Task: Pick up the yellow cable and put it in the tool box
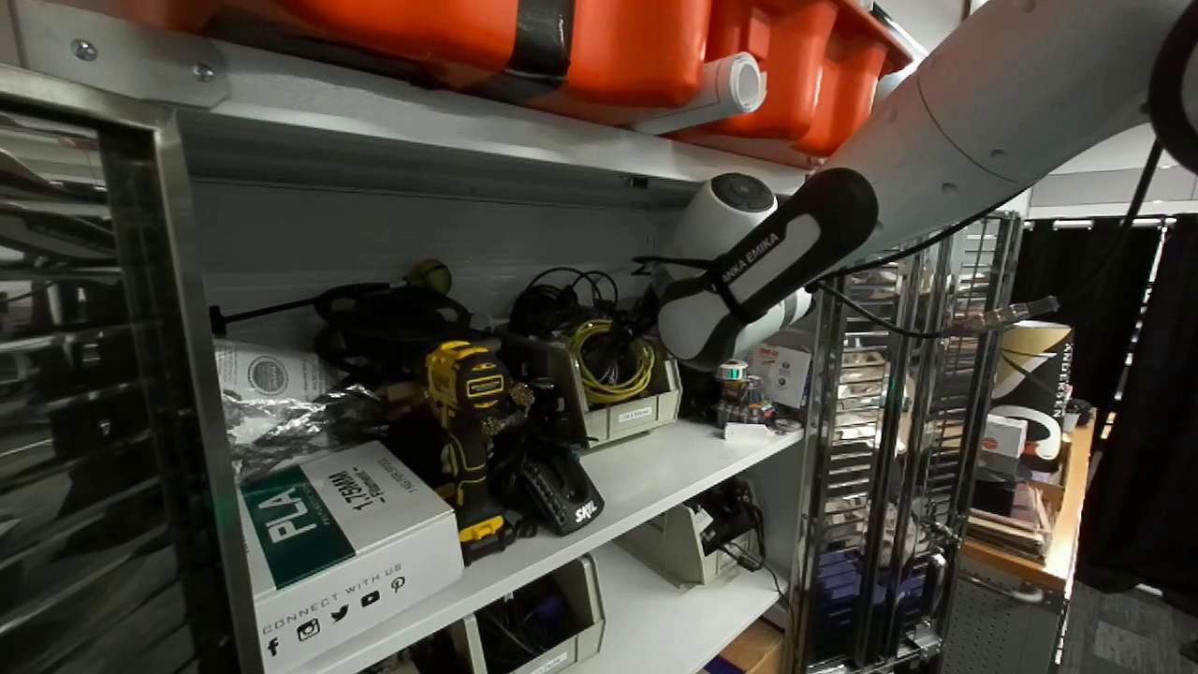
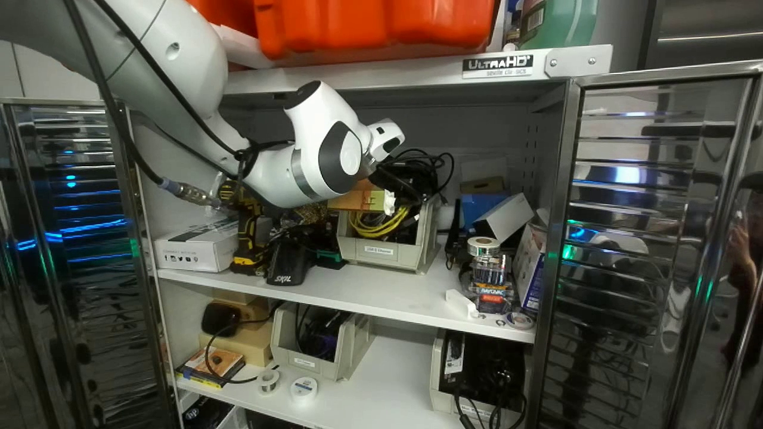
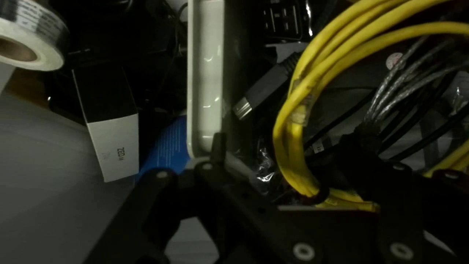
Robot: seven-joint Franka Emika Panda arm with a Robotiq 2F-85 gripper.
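1. And here the arm is seen stretched into the cabinet, its wrist poised above a grey bin in an exterior view
2. Over to the wrist view, where the tool is shown with its fingers spread well apart, and part of the yellow cable is framed in the gap between them; whether the cable is touched by either finger cannot be told
3. That cable is wound in loops and held inside the grey bin, its coil spotted above the front wall in both exterior views
4. In the same bin, a grey connector and black cables are picked out, half lost in shadow
5. Along the worktop, the bin is followed by a black device marked SKIL, then by a yellow-and-black drill stood upright, then by a white box printed PLA
6. To the bin's other side, a battery pack is spotted, topped by a roll of tape
7. One level down, two more bins are displayed, filled with dark items
8. And up top, orange containers are carried by the cabinet, a rolled white sheet tucked in beside them
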